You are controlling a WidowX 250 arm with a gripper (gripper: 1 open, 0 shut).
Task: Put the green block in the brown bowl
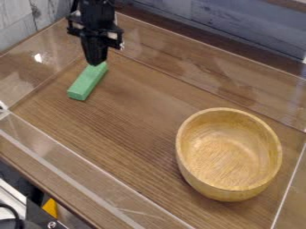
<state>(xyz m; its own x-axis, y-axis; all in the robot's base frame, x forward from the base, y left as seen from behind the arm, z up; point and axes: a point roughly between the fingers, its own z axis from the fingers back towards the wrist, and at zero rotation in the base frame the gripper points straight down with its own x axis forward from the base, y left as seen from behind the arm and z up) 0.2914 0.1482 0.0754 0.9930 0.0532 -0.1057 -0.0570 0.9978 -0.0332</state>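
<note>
The green block [85,83] lies flat on the wooden table, at the left, its long side running away from the camera. My gripper [96,59] points straight down over the block's far end, with its dark fingers drawn together and their tips at that end. The fingers hide the contact, so a grip on the block cannot be made out. The block rests on the table. The brown bowl [228,153] stands at the right front, well apart from the gripper, with nothing in its hollow.
A transparent wall [143,192] borders the table [143,125] along the front and left. A grey plank wall [227,22] closes the back. Bare wood lies between the block and the bowl.
</note>
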